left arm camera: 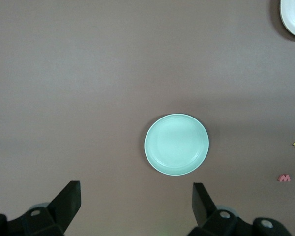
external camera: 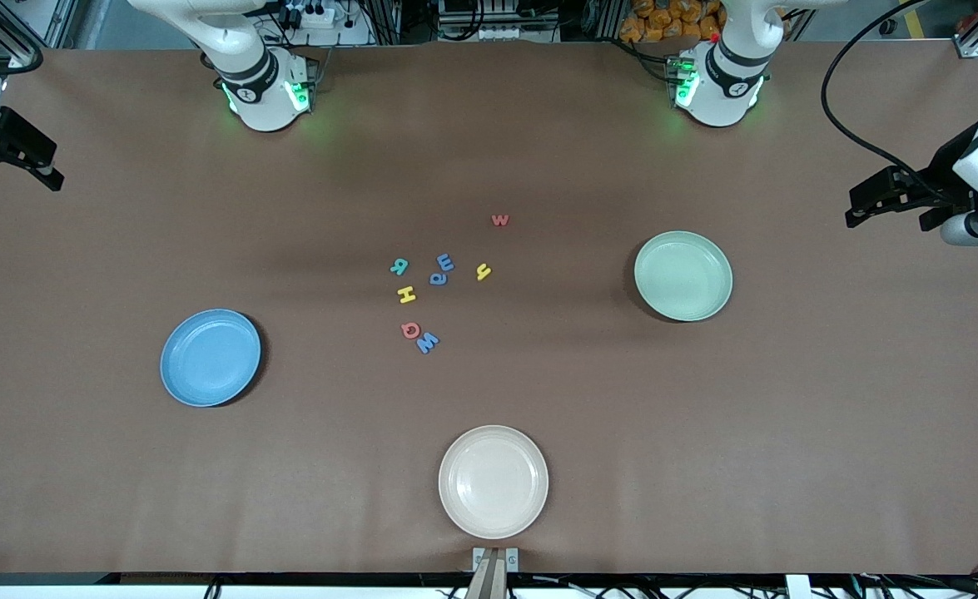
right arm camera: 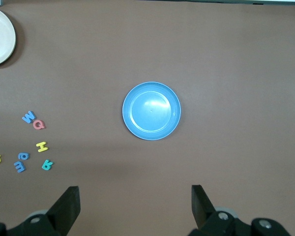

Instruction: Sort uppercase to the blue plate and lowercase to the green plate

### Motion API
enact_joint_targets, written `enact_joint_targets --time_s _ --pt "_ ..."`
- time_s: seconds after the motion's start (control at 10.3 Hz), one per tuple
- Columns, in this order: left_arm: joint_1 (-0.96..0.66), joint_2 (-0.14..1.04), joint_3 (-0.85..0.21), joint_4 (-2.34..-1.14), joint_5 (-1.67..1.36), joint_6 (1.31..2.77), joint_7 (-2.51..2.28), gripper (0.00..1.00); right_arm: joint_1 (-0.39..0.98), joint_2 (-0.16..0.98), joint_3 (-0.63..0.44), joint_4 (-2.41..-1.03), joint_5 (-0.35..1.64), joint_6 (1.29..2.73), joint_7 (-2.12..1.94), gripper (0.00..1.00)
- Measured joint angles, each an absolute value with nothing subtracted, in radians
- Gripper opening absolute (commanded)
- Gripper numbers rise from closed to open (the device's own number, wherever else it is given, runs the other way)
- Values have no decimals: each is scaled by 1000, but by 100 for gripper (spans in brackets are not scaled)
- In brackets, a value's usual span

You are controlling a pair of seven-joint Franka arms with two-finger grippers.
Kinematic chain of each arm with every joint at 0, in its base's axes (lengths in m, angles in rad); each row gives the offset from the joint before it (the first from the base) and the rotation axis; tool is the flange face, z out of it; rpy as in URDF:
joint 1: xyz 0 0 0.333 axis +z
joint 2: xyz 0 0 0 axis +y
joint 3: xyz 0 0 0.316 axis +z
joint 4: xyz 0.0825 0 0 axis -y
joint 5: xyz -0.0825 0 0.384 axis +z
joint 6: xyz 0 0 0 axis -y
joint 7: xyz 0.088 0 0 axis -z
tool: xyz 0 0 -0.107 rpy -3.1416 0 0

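Observation:
Eight letters lie loose mid-table: blue W (external camera: 427,341), red Q (external camera: 409,329), yellow H (external camera: 406,294), teal R (external camera: 399,267), blue e (external camera: 439,279), blue E-like letter (external camera: 446,263), yellow h (external camera: 484,271) and small red w (external camera: 499,220). The blue plate (external camera: 210,357) sits empty toward the right arm's end. The green plate (external camera: 682,275) sits empty toward the left arm's end. My left gripper (left arm camera: 136,184) is open and empty, high up beside the green plate (left arm camera: 176,144). My right gripper (right arm camera: 135,189) is open and empty, high up beside the blue plate (right arm camera: 151,110).
A cream-white plate (external camera: 493,481) stands empty near the table's front edge, nearer to the front camera than the letters. The brown table cover (external camera: 788,433) is bare around the plates. Both arm bases stand along the table's back edge.

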State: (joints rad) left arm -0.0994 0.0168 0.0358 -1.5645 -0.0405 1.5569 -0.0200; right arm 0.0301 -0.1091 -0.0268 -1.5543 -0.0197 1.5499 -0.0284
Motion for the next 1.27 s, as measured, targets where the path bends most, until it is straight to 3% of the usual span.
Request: enact_joint_targets --time_s 0.88,1.27 --pt "-112 19 28 -1571 -41 1556 -43 100 30 -109 -26 -1555 -20 1553 -29 100" --pt "-131 43 -44 -1628 -41 1553 -41 100 30 -108 -26 -1556 -20 1553 -29 100"
